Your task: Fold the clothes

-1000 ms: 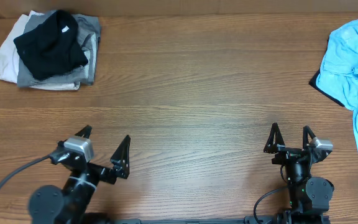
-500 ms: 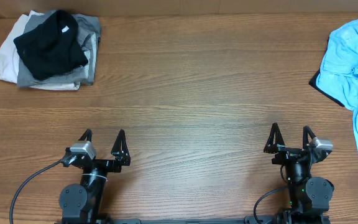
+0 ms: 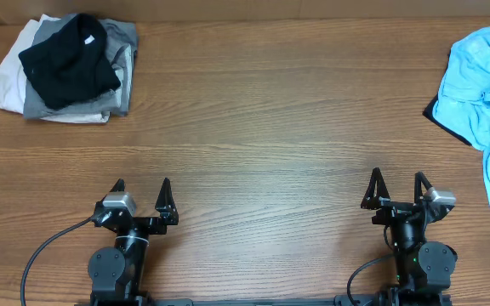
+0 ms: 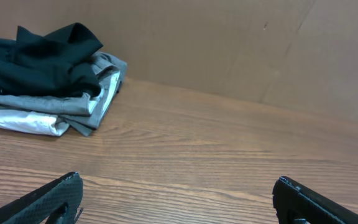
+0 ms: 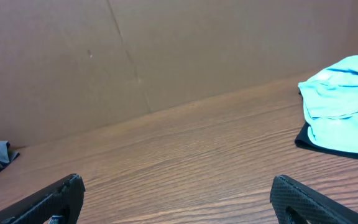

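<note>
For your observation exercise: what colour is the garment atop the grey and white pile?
The top garment is black, clearest overhead.

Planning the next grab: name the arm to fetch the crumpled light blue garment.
Right. The right gripper sits open on the same side as the crumpled light blue garment; the left gripper, also open, is much farther.

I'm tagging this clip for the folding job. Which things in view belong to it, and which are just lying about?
Part of the job:
- black garment, on top of the pile
- grey garment under it
- white garment at the bottom
- light blue garment
- dark garment partly under the blue one

Just there:
- wooden table
- cardboard wall
</note>
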Robot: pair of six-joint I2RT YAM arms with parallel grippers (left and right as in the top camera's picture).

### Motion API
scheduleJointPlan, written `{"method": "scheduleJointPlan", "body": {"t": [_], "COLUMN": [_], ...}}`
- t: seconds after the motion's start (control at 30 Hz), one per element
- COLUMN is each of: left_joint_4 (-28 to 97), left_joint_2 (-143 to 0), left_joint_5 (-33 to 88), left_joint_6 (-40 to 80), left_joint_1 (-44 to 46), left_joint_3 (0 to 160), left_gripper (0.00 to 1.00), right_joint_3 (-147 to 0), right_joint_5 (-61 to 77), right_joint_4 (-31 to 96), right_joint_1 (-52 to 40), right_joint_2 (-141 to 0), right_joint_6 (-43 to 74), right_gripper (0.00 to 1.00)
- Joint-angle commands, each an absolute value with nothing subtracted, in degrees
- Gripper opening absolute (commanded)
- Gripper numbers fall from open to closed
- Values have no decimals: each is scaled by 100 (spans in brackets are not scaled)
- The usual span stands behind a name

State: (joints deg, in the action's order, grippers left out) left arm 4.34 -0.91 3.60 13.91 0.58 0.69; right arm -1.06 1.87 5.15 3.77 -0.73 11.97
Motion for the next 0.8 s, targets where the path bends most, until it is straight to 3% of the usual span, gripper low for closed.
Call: {"method": "scheduleJointPlan", "body": {"t": [0.0, 0.77], "left_joint_4": [423, 425], "left_joint_2": [-19, -21], "left_joint_5": [250, 252], "left_joint_6": [1175, 1175], "left_joint_1": [-106, -158], "left_joint_3": [27, 27], "left_gripper": [100, 100], "right_joint_3": [-45, -45], "right_joint_5": [113, 113], "right_joint_4": [480, 480], "right_joint_1": [421, 421], "right_joint_2": [-16, -16], "right_joint_6": [1219, 1219], "right_gripper": [100, 100]}}
